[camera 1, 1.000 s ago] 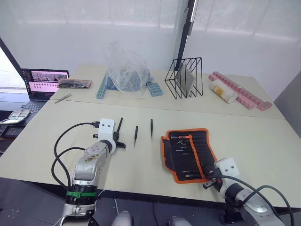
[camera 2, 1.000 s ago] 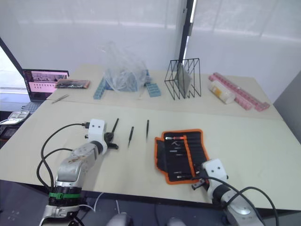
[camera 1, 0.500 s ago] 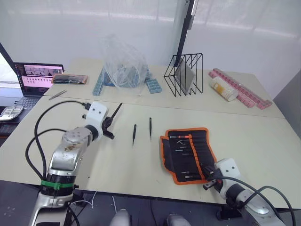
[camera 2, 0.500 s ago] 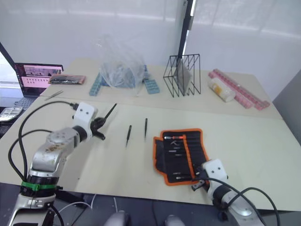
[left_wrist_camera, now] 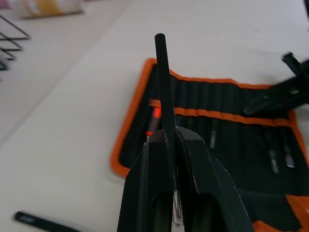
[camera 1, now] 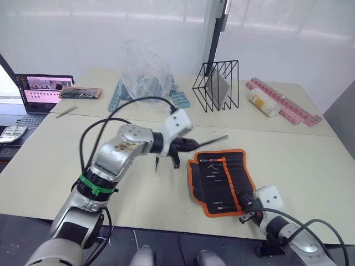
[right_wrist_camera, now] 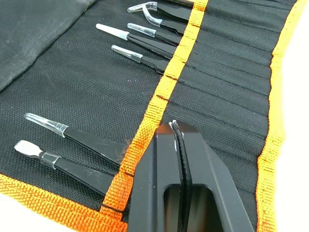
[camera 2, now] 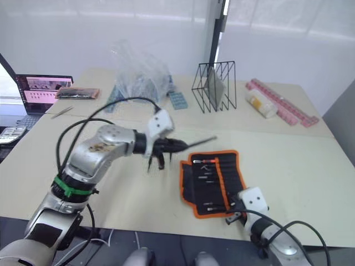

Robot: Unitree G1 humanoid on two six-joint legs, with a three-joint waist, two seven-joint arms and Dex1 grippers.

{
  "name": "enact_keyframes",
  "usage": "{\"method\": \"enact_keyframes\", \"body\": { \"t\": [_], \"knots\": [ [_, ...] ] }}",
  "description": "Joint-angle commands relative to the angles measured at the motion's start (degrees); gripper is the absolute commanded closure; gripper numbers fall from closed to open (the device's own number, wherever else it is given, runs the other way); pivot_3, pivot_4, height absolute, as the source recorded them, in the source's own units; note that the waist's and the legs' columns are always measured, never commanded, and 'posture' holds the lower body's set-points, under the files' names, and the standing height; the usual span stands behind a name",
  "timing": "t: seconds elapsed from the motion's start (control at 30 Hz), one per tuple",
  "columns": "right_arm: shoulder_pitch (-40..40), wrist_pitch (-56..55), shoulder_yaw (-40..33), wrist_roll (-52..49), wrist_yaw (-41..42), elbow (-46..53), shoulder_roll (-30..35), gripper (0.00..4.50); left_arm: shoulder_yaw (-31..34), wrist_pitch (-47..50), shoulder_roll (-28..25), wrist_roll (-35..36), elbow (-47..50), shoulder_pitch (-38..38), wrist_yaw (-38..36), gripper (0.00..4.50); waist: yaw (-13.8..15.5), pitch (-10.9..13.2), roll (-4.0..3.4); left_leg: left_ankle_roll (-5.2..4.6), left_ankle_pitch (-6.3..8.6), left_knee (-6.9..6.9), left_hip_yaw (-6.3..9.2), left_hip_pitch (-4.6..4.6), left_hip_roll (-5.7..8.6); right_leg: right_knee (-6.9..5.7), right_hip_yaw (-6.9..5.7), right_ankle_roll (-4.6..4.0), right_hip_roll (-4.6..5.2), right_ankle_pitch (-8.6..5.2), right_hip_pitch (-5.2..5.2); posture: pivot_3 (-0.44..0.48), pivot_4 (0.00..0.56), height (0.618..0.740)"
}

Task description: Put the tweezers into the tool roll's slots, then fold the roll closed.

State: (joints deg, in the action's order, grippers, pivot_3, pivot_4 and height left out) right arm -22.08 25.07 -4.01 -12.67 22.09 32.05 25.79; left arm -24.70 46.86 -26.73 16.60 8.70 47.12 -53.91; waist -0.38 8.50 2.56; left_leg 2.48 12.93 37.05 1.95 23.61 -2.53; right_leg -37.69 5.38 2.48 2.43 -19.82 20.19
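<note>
I have one of the tweezers [left_wrist_camera: 163,87] pinched in my left gripper [left_wrist_camera: 175,142], jaws clamped on its lower half with the long end sticking out, held in the air just beside the tool roll [camera 1: 222,180], which lies open and flat near the front edge of the table [camera 1: 310,160]. I judge the tweezer light, thin and stiff but apt to swivel, so a mid-body hold suits it. Two more lie on the table behind my arm [camera 1: 176,162]. My right gripper [right_wrist_camera: 176,133] rests with jaws pressed together on the roll's orange strip, empty, among the slots [right_wrist_camera: 227,92]. I read no lettering or brand anywhere.
</note>
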Motion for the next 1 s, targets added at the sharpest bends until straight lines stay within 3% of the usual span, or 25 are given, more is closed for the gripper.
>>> {"method": "enact_keyframes", "body": {
  "t": [0.03,0.37,1.0],
  "knots": [
    [-4.2,4.4,0.7,0.7,-1.1,-1.9,-0.6,4.50,-5.0,0.5,-1.1,-2.3,3.5,1.1,-2.1,4.48,0.1,0.0,-0.01,0.00,0.00,0.00,0.05,0.05,0.01,-0.02,0.00,0.00,-0.01,0.00,0.02,0.000,0.150,0.705],
    [-8.4,4.2,1.8,1.1,-3.2,2.1,-1.4,4.50,-14.2,-0.8,-1.7,-8.9,2.7,5.2,-5.6,4.48,0.5,0.0,-0.10,-0.03,0.00,0.03,0.18,0.13,0.08,-0.04,-0.03,0.01,-0.02,-0.01,0.02,0.000,0.150,0.705],
    [-10.2,3.7,2.9,1.7,-4.3,2.6,-2.6,4.50,-19.7,1.5,0.4,-17.1,-0.7,7.7,-5.8,4.48,0.4,0.0,-0.12,-0.05,-0.01,0.18,0.23,0.10,0.07,-0.33,-0.04,0.00,-0.08,-0.01,0.04,0.000,0.150,0.705]
  ]
}}
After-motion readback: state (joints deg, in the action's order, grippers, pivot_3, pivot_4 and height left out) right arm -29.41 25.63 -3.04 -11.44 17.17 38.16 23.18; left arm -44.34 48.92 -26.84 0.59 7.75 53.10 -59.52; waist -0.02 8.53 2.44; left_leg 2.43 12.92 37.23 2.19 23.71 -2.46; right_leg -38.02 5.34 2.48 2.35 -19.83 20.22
